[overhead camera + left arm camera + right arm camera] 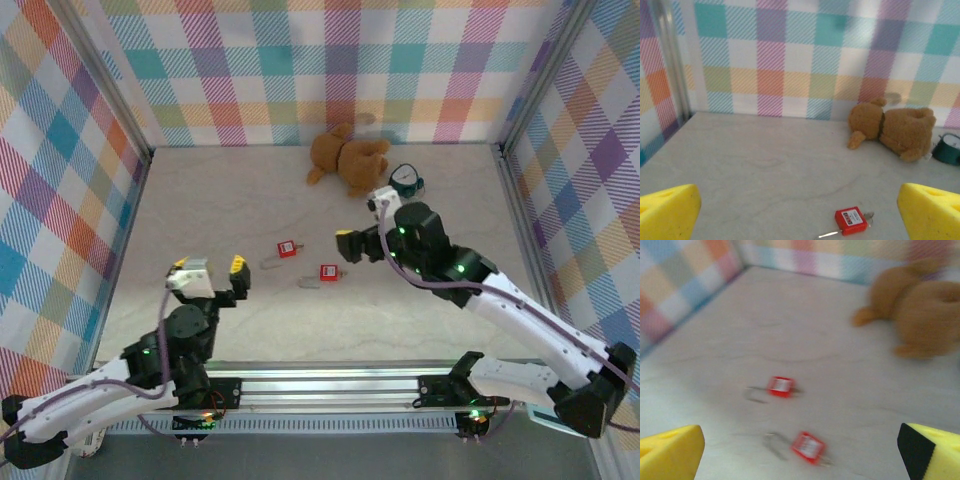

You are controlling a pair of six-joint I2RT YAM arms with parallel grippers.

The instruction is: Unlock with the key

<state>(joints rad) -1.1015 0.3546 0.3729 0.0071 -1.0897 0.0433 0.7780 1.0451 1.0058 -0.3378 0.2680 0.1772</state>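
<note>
Two small red padlocks lie on the pale tabletop, one [287, 249] a little farther back than the other [329, 272], each with its thin metal shackle pointing left. In the left wrist view a tiny silvery key [868, 216] sticks out of the right side of the farther padlock [851, 220]. The right wrist view is blurred and has both padlocks [780, 386] [808, 446] below it. My left gripper [212, 268] [800, 212] hovers open, left of the padlocks, holding nothing. My right gripper [362, 216] [800, 452] hangs open just right of them, also holding nothing.
A brown teddy bear [346, 157] lies near the back wall, with a small dark green and white object [405, 181] beside it on the right. Checked walls enclose the table on three sides, with metal posts in the back corners.
</note>
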